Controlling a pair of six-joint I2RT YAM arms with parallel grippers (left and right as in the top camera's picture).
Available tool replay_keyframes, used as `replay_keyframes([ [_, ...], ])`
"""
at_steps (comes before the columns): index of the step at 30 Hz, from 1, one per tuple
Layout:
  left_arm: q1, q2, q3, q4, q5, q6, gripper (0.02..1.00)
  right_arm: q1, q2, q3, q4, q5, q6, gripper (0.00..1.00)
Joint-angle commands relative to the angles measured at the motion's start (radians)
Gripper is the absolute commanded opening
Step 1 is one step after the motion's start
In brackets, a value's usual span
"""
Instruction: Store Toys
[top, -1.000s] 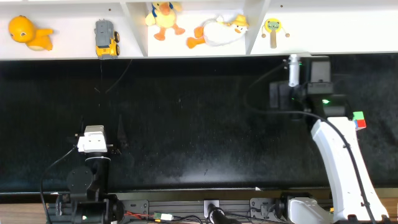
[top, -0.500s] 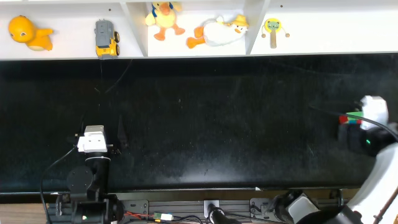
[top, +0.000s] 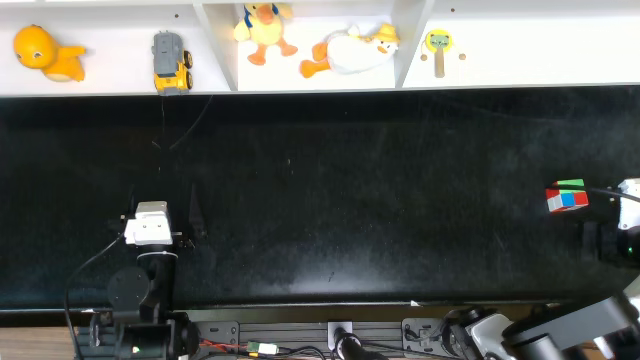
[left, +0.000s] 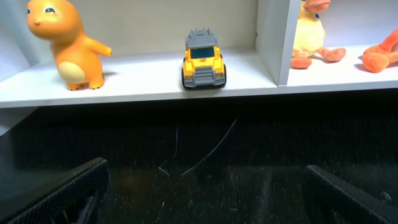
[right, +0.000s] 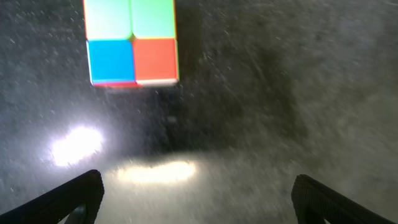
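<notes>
A small colour cube (top: 567, 197) with green, blue and red faces lies on the black table near its right edge. In the right wrist view the cube (right: 132, 43) is ahead of my open right gripper (right: 194, 183), apart from it and nearer one finger's side. The right arm (top: 629, 215) sits at the table's far right edge. My left gripper (left: 205, 167) is open and holds nothing, low over the table at the front left (top: 160, 205). It faces the white shelf, where an orange figure (left: 65, 40) and a yellow truck (left: 204, 59) stand.
The white shelf (top: 320, 82) runs along the back, split by dividers. It holds the orange figure (top: 45, 52), yellow truck (top: 171, 60), a yellow duck plush (top: 264, 30), a white duck plush (top: 350, 48) and a green rattle (top: 438, 48). The black table (top: 350, 200) spreads wide between the arms.
The right arm has swung back from the shelf's right end to the table's right edge, ending low beside the cube. The cube and the left arm have stayed put.
</notes>
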Motion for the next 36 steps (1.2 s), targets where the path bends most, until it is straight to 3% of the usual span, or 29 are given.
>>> replay_keyframes([
  [1, -0.002, -0.008, -0.002, -0.002, 0.003, 0.016, 0.998, 0.005, 0.053, -0.003, 0.009, -0.121, 0.013, 0.978],
  [7, -0.002, -0.008, -0.002, -0.002, 0.003, 0.016, 0.998, 0.07, 0.074, -0.003, 0.037, -0.182, 0.068, 0.982],
  [14, -0.002, -0.008, -0.002, -0.002, 0.003, 0.016, 0.998, 0.145, 0.127, -0.003, 0.094, -0.146, 0.213, 0.989],
  [30, -0.002, -0.008, -0.002, -0.002, 0.003, 0.016, 0.998, 0.178, 0.194, -0.003, 0.105, -0.119, 0.23, 0.965],
  [33, -0.002, -0.008, -0.002, -0.002, 0.003, 0.016, 0.998, 0.185, 0.194, -0.003, 0.108, -0.118, 0.23, 0.921],
  [36, -0.002, -0.008, -0.002, -0.002, 0.003, 0.016, 0.998, 0.185, 0.194, -0.003, 0.11, -0.115, 0.23, 0.809],
])
